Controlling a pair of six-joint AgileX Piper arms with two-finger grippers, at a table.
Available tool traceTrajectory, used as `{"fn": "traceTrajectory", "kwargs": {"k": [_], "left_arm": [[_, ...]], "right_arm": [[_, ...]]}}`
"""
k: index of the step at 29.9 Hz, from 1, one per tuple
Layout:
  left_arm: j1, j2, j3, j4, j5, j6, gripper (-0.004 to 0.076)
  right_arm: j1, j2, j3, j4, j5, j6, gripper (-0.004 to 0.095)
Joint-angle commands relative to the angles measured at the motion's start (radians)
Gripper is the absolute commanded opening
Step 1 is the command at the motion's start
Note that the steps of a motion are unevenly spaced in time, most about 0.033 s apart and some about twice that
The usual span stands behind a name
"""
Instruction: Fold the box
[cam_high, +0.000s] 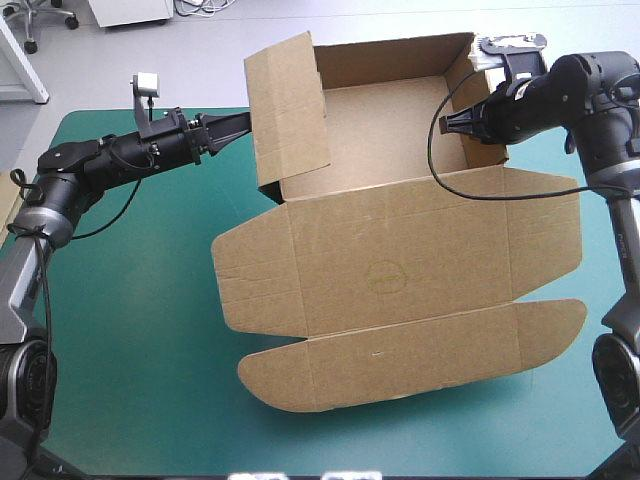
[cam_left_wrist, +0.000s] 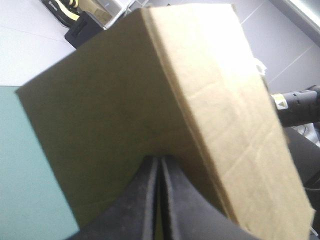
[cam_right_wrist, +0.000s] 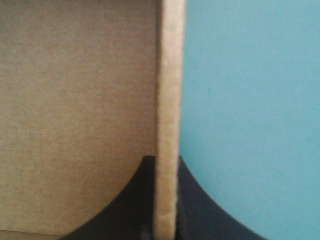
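The brown box (cam_high: 400, 270) stands as an open tray at the table's far side, its lid and flaps lying flat toward the near edge. My left gripper (cam_high: 243, 124) is shut, and its tips (cam_left_wrist: 160, 159) press against the outer face of the raised left wall (cam_left_wrist: 115, 110), which stands tall with its top leaning slightly outward. My right gripper (cam_high: 458, 122) is shut on the right wall (cam_high: 470, 95) from above. In the right wrist view the board's edge (cam_right_wrist: 168, 100) runs between the black fingers (cam_right_wrist: 167, 162), with the tray's inside on one side and the cover on the other.
Bare teal-green cover (cam_high: 120, 300) lies left of the box and under my left arm. The lid's rounded front flap (cam_high: 400, 355) reaches close to the table's near edge. A narrow strip of cover (cam_high: 590, 250) shows right of the lid.
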Motion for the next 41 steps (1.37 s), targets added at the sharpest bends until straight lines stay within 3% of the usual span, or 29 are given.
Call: {"fn": "traceTrajectory", "kwargs": {"k": [1,7,10,15,18,25,30,41], "left_arm": [[-0.026,-0.053,-0.039,-0.096,0.084,-0.014,0.0006],[-0.030,-0.053,-0.039,-0.096,0.064,-0.058,0.0025],[-0.030,-0.053,-0.039,-0.089,0.065,-0.058,0.0113],[-0.030,-0.053,-0.039,-0.087,0.061,-0.065,0.0331],[-0.030,-0.053,-0.046,-0.080,0.064,-0.077,0.0397],[-0.042,-0.053,-0.093,-0.031,0.027,-0.126,0.0413],[-0.089,-0.053,-0.167,0.173,-0.096,-0.236,0.0413],[-0.195,-0.053,-0.334,0.605,-0.264,-0.524,0.0413]], "right_arm": [[-0.005,-0.038,-0.026,0.022,-0.006,0.000,-0.0018],[-0.005,-0.032,-0.026,0.022,-0.016,-0.002,-0.0018],[-0.005,-0.030,-0.026,0.022,-0.016,-0.004,-0.0019],[-0.005,-0.030,-0.026,0.022,-0.018,-0.004,-0.0018],[-0.005,-0.030,-0.026,0.018,-0.018,-0.004,-0.0018],[0.003,-0.030,-0.026,0.015,-0.022,-0.004,-0.0018],[0.003,-0.030,-0.026,0.013,-0.022,0.000,-0.0018],[0.003,0.020,-0.026,-0.013,-0.001,0.072,-0.0014]]}}
